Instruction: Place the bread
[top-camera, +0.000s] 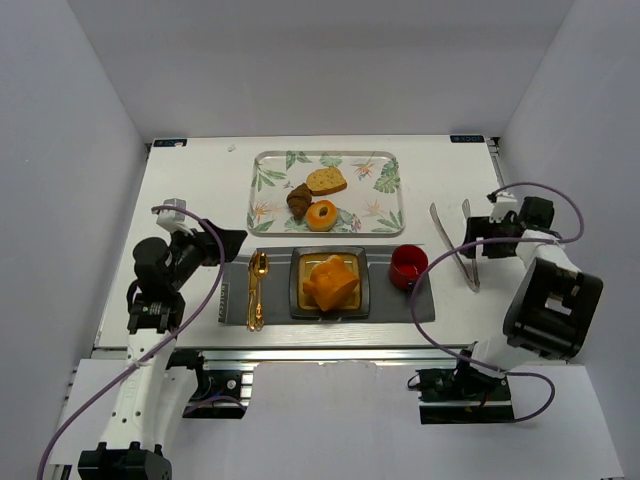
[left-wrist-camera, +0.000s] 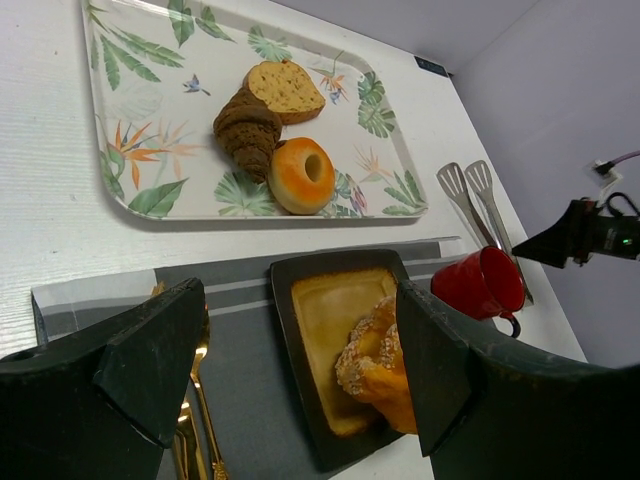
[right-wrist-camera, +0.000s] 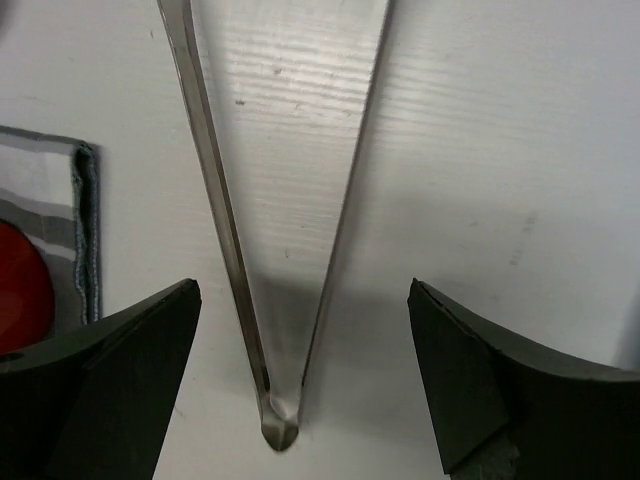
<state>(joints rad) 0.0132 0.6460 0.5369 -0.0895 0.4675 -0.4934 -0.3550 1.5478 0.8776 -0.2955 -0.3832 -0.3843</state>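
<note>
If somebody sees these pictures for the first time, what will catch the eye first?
The bright orange bread stands out most, sitting on a dark square plate in the middle of the grey placemat. Behind it lies a leaf-patterned tray with three smaller pastries, and a red cup stands right of the plate. On the right, the open right gripper hovers over metal tongs.
</note>
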